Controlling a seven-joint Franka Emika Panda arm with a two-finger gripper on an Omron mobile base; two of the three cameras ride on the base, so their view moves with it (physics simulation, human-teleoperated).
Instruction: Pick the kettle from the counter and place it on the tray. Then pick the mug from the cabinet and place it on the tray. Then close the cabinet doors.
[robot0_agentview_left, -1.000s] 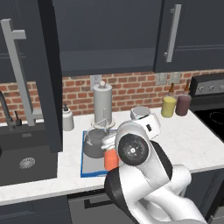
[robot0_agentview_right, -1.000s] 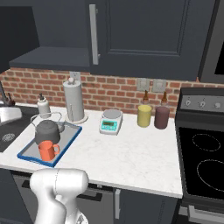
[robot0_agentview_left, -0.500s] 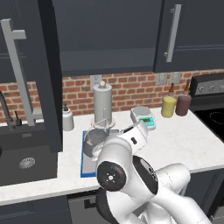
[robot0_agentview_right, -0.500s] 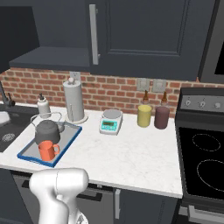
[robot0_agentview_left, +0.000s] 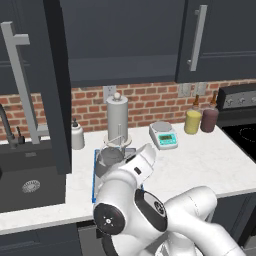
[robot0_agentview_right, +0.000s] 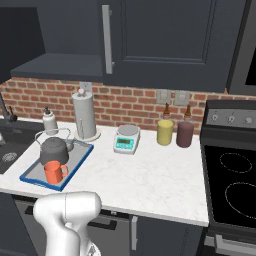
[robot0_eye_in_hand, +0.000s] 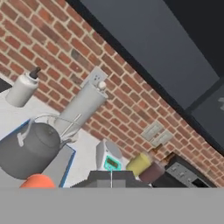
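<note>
- The pincer (robot0_eye_in_hand: 111, 180) is closed tight with nothing between its tips; in the hand view they sit low, looking tilted across the tray towards the brick wall.
- Just beyond it the kettle (robot0_agentview_right: 53, 150) and the orange mug (robot0_agentview_right: 54, 172) both stand on the tray (robot0_agentview_right: 30, 176), the mug in front of the kettle and very close to it.
- The tray lies on the tabletop (robot0_agentview_right: 150, 175) beside the sink (robot0_agentview_left: 30, 186).
- Judging by this, both placing steps are done and closing the cabinet doors is what remains.
- One cabinet door (robot0_agentview_left: 35, 80) stands swung out over the sink, its long bar handle (robot0_agentview_left: 20, 85) facing the room; the door on the right (robot0_agentview_left: 210, 40) looks shut.
- The next move likely calls for raising the arm (robot0_agentview_left: 150, 215) off the tray, clear of the kettle's wire handle, and pushing the open door's face round.
- Count: one kettle, one mug, one tray, one paper-towel roll (robot0_agentview_right: 85, 116), one small white bottle (robot0_agentview_right: 49, 121), one scale (robot0_agentview_right: 126, 139), two jars (robot0_agentview_right: 165, 132) by the stove (robot0_agentview_right: 231, 180).
</note>
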